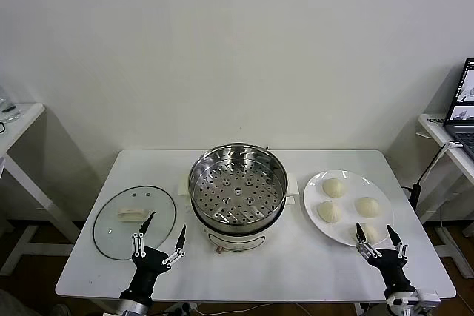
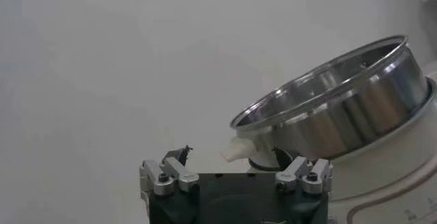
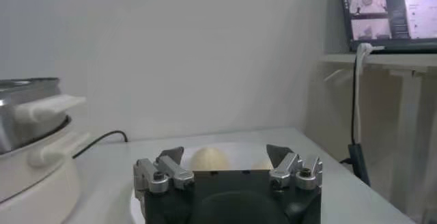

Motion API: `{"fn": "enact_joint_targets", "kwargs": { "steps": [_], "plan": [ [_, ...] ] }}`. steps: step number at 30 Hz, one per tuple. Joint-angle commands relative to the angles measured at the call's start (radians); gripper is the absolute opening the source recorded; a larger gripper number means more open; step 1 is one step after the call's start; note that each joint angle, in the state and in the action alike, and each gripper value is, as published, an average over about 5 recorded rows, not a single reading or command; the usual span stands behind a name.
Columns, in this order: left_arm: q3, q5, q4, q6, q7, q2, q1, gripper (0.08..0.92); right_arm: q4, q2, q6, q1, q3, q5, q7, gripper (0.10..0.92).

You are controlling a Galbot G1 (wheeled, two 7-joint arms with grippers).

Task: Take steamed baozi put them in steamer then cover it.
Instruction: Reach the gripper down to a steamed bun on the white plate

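The steel steamer stands open at the table's middle on its white base, its perforated tray bare; it also shows in the left wrist view. Several cream-white baozi lie on a white plate to its right. The glass cover with its cream handle lies flat on the table to the left. My left gripper is open and empty, at the cover's near right edge. My right gripper is open and empty, just in front of the nearest baozi; a baozi shows beyond its fingers.
A side table stands at the far left. Another table with an open laptop and a hanging cable stands at the right. A black cord runs behind the steamer's base. A white wall is behind.
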Motion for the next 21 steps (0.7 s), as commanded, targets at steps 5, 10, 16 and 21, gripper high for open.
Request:
{"fn": "enact_joint_targets", "kwargs": {
  "steps": [5, 10, 16, 21],
  "plan": [
    [-0.002, 0.005, -0.026, -0.003, -0.002, -0.006, 0.017, 0.823, -0.113, -0.153, -0.096, 0.266, -0.02, 0.085, 0.04, 0.823],
    [-0.007, 0.008, -0.04, -0.005, -0.002, -0.014, 0.032, 0.823, -0.33, -0.297, -0.146, 0.61, -0.227, 0.198, 0.015, 0.823],
    [-0.021, 0.012, -0.056, -0.001, -0.01, -0.019, 0.04, 0.823, -0.666, -0.395, -0.101, 1.011, -0.589, 0.237, -0.319, 0.823],
    [-0.029, 0.014, -0.066, -0.002, -0.013, -0.023, 0.048, 0.823, -0.892, -0.419, -0.145, 1.281, -0.849, 0.058, -0.755, 0.823]
  ]
}}
